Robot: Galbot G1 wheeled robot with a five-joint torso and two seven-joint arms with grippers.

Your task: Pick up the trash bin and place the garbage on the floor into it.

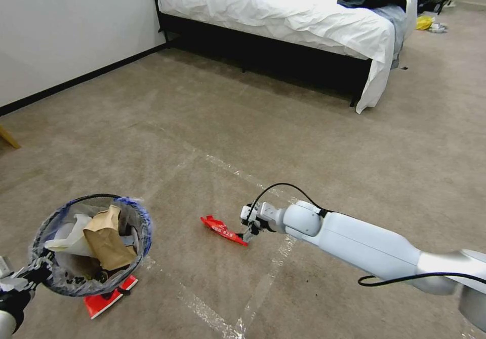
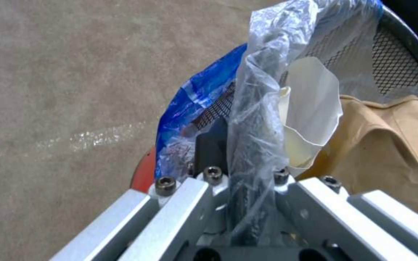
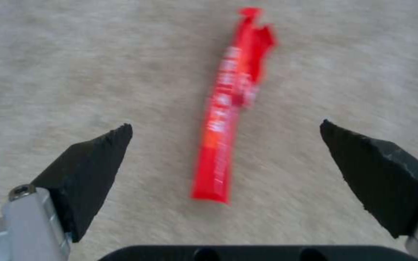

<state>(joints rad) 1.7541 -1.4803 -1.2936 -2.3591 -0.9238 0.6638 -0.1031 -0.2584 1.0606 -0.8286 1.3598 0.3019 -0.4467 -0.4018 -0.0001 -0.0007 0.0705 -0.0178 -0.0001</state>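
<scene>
One red wrapper (image 1: 223, 230) lies flat on the floor (image 1: 314, 141) just under my right gripper (image 1: 249, 233), and my two black fingers (image 3: 89, 170) stand wide apart on each side of it, not touching it. To do this pick well, I think I should come straight down until the fingertips press a little into the carpet, then close across the narrow width of the wrapper near its middle, because it is thin and flat and may slip out if I catch only the end. My left gripper (image 2: 248, 203) is clamped on the rim and liner of the bin (image 1: 91, 245), which I hold above the floor at my left side; brown paper (image 1: 107, 240) and white paper (image 1: 71, 235) sit inside it already. Another flat red piece (image 1: 109, 296) lies on the floor below the bin. Between wrapper and bin the carpet is bare, only tape lines (image 1: 263, 283) cross it, so the carry to the bin looks free. The bed (image 1: 283, 14) and the wall (image 1: 66, 30) are well apart from both arms, so I see much room on every side.
</scene>
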